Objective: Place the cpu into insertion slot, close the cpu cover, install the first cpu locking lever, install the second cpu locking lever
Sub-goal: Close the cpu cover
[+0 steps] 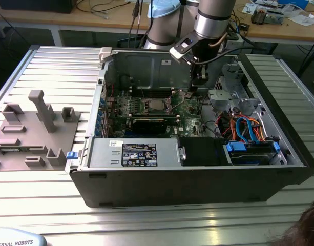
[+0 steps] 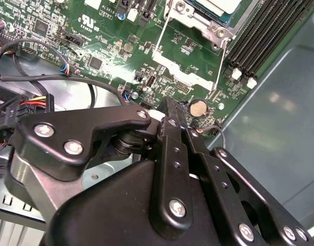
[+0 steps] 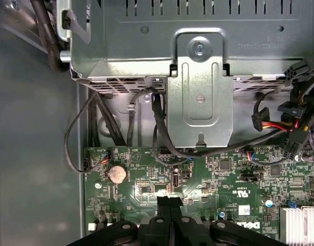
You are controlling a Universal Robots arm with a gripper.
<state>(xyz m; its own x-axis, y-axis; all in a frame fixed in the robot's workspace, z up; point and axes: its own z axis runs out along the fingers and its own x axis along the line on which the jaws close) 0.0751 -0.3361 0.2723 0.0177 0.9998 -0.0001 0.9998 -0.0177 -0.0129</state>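
Observation:
An open computer case point(image 1: 197, 174) lies on the slatted table with the green motherboard point(image 1: 185, 110) inside. The cpu point(image 1: 157, 105) is a silver-grey square lying in the insertion slot, and it hides the contact field. In the second wrist view the cpu point(image 2: 224, 4) shows inside the silver cpu cover point(image 2: 205, 21), with a thin wire lever point(image 2: 221, 61) beside it. My gripper point(image 1: 199, 82) hangs over the board on the exterior view's right of the cpu, apart from it. Its fingers point(image 3: 164, 205) are shut together on nothing, above the board near a coin cell point(image 3: 116, 173).
Long black memory slots point(image 2: 269, 31) run beside the socket. A grey metal bracket point(image 3: 200, 87) and black cables point(image 3: 95, 128) stand close to the gripper. Blue and orange cables point(image 1: 246, 125) fill the drive bay. A grey parts fixture point(image 1: 34, 128) sits outside the case. A person's hair point(image 1: 302, 228) shows at the corner.

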